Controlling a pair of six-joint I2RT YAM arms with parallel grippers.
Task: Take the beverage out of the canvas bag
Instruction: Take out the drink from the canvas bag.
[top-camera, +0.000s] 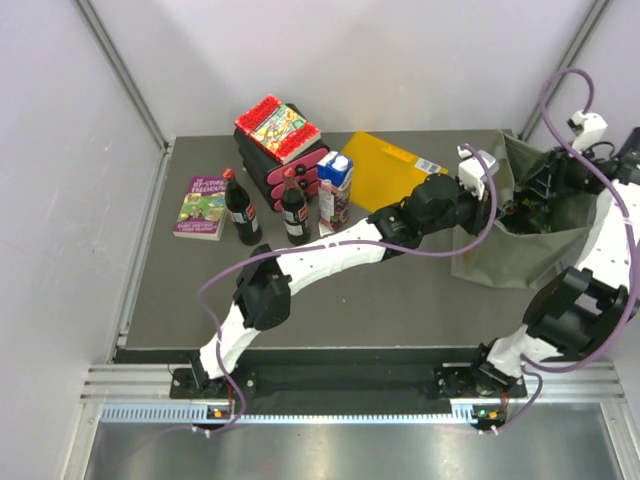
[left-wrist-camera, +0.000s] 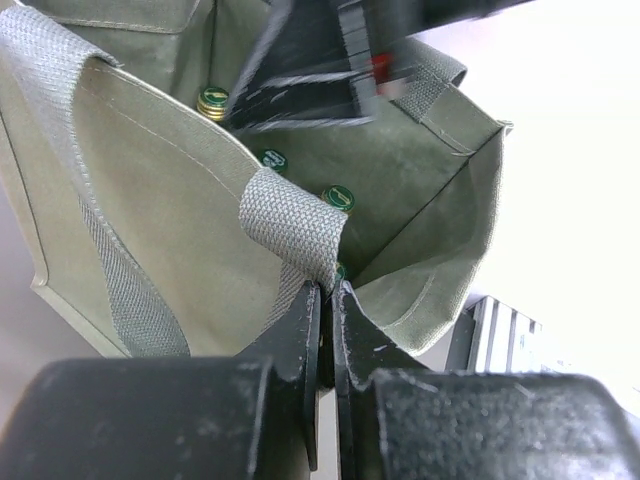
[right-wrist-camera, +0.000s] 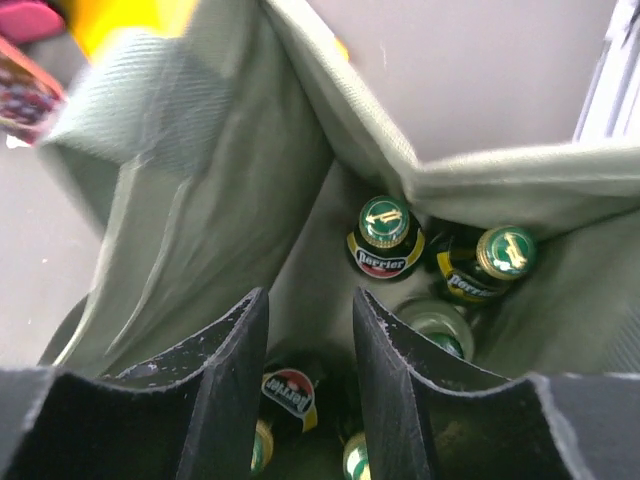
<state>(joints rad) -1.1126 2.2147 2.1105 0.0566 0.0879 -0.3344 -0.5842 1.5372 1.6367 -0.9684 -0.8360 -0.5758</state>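
Observation:
The olive-green canvas bag (top-camera: 510, 255) stands at the right of the table with its mouth open. My left gripper (top-camera: 488, 188) is shut on the bag's woven handle strap (left-wrist-camera: 292, 222) at the near rim and holds that side up. Several green Perrier bottles stand inside: one cap (right-wrist-camera: 385, 222), another (right-wrist-camera: 503, 252), and more lower down (right-wrist-camera: 290, 392). Their caps also show in the left wrist view (left-wrist-camera: 338, 197). My right gripper (right-wrist-camera: 308, 300) is open, inside the bag's mouth above the bottles, and holds nothing. It shows blurred in the left wrist view (left-wrist-camera: 320, 70).
Two dark cola bottles with red caps (top-camera: 241, 208) (top-camera: 293, 207) and a drink carton (top-camera: 335, 188) stand at the back left. Beside them are a purple book (top-camera: 200, 207), a pink-and-black stack (top-camera: 280, 140) and a yellow-orange folder (top-camera: 385, 165).

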